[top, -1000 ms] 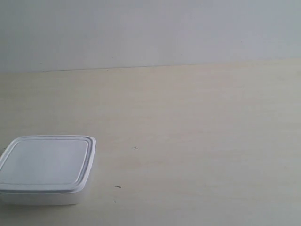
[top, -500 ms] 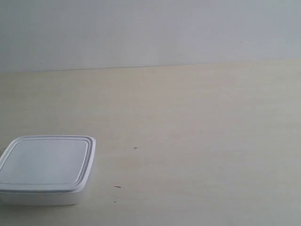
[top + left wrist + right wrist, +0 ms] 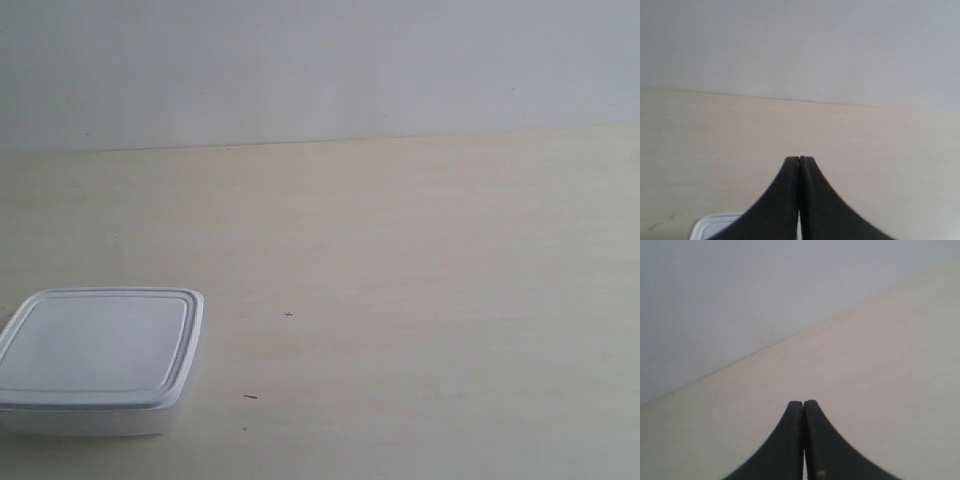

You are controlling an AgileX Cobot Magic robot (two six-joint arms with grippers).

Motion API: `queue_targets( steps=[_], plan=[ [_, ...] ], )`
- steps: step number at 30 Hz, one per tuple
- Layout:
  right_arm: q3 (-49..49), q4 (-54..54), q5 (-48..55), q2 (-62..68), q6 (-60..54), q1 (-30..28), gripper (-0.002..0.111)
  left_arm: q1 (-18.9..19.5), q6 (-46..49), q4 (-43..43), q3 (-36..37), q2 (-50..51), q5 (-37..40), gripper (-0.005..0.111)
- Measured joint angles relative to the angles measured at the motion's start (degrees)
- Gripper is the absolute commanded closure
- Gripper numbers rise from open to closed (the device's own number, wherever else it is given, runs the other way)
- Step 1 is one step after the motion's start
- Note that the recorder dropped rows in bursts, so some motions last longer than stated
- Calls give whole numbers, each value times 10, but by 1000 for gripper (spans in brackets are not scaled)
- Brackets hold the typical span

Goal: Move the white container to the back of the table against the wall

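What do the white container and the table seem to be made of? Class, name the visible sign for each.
By its look, the white container is probably plastic, smooth with a slight sheen: rounded corners and a moulded raised rim suggest it. Under it, the table shows a pale cream, matt surface with faint wood grain. It could be laminate or veneered board, and the pictures leave that open.
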Motion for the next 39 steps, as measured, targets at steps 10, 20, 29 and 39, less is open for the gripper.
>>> queue_targets(
  steps=[10,20,29,39],
  plan=[
    [0,24,15,48,0,133,108,-43,4,-30,0,2,31,107],
    [0,42,-32,154,-34,222,108,-45,-8,-29,0,69,148,107],
    [0,61,-120,162,15,225,108,-45,-13,-28,0,152,195,107],
    [-27,-51,-143,228,28,317,108,-45,-13,-15,0,239,194,107]
  ],
)
